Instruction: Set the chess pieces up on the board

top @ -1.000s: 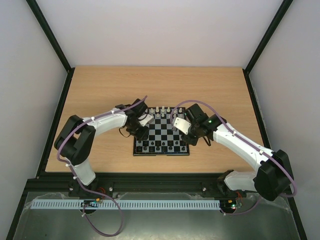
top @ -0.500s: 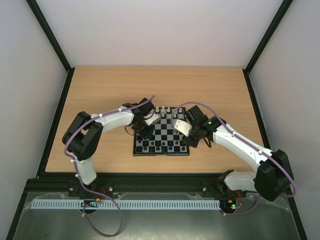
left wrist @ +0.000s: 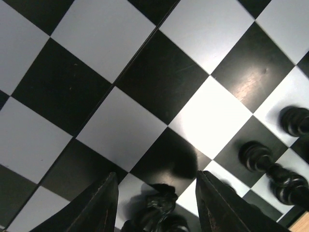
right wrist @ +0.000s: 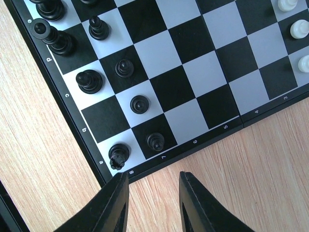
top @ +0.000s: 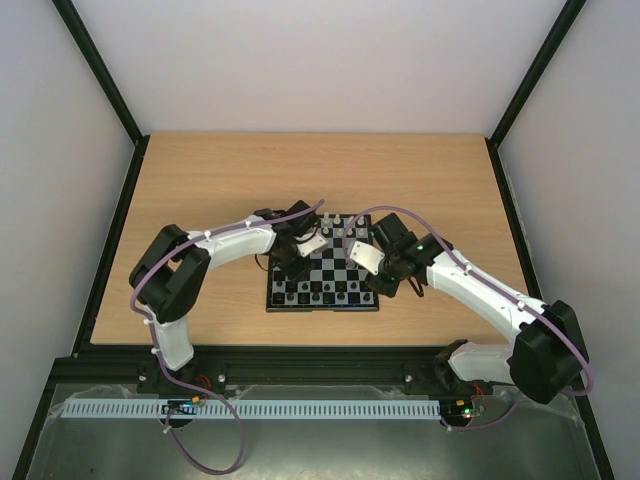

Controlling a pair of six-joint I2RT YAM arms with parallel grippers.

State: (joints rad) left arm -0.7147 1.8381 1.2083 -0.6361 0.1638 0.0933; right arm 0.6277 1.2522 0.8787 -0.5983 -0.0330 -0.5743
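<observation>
The board lies mid-table. White pieces line its far side and black pieces its near side. My left gripper hangs low over the board's left half. In the left wrist view it is open over a black knight-shaped piece, with more black pieces at the right. My right gripper is open and empty over bare wood, just off the board corner where a black rook stands. The black square beside the rook is empty.
Black pawns stand in the row in front of the black back-row pieces, and white pieces show at the far side. The wooden table runs to black rails on the left and right. The two wrists are close together over the board.
My left gripper has moved right, from the board's left edge to over its left half. My right gripper has hardly moved.
</observation>
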